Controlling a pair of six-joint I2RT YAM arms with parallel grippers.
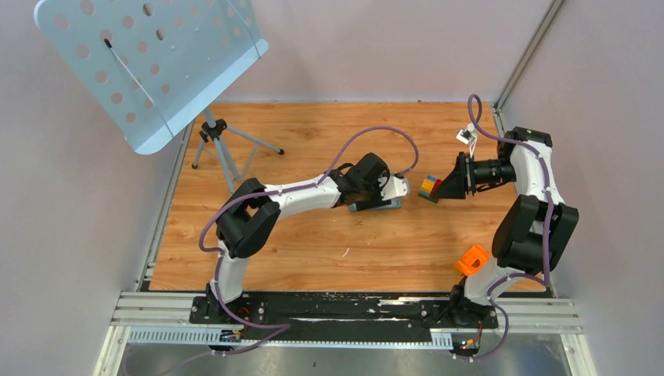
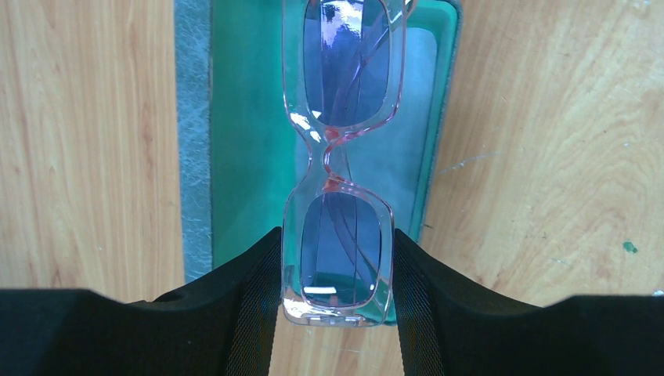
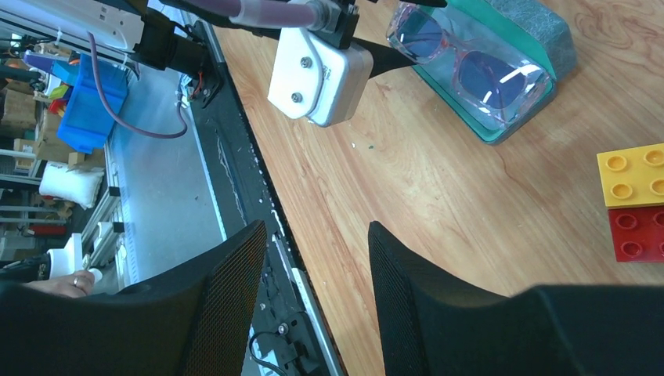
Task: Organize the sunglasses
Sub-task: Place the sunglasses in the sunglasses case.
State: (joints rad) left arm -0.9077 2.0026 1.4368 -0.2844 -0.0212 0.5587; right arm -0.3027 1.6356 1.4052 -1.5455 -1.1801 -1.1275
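Note:
The sunglasses, with a clear pink frame and purple lenses, hang lengthwise over the open grey case with its teal inside. My left gripper is shut on the near lens, one pad on each long side of the frame. A pale cloth lies in the case beneath them. In the right wrist view the sunglasses sit just above the case. From above, the left gripper covers the case. My right gripper is open with nothing in it and hovers to the right.
A stack of coloured toy bricks sits right at the right gripper's tip, and also shows in the right wrist view. A perforated music stand on a tripod occupies the far left. Walls close in the wooden table.

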